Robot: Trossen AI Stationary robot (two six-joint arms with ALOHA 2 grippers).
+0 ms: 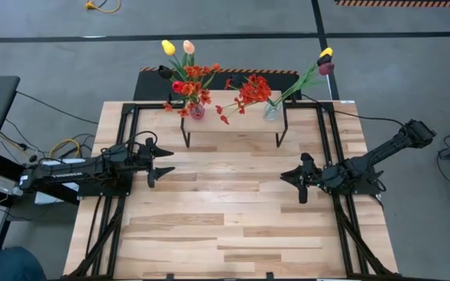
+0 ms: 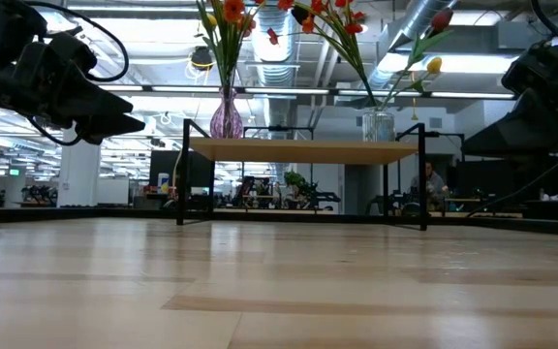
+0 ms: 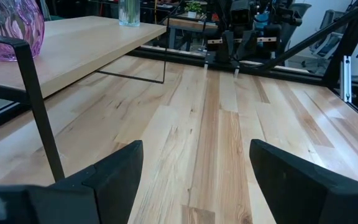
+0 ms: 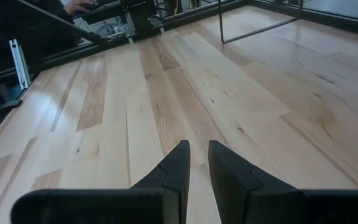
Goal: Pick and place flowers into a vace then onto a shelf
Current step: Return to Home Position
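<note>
Flowers (image 1: 252,87) are in purple vase (image 1: 198,111) and clear vase (image 1: 272,112) on shelf (image 1: 237,125), far side of bench (image 1: 225,211). Glass looks slick, fragile, top-heavy: grip low on body. Left gripper (image 1: 167,161) jaws wide open, right gripper (image 1: 283,177) jaws closed, empty

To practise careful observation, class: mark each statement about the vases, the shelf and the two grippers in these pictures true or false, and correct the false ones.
1. The purple vase and the transparent vase both stand on the shelf. True.
2. The left gripper holds a flower. False: it is open and empty, above the table.
3. A yellow tulip stands in the purple vase. True.
4. The right gripper is clamped on the transparent vase. False: it is shut on nothing, over the table and apart from the shelf.
</note>
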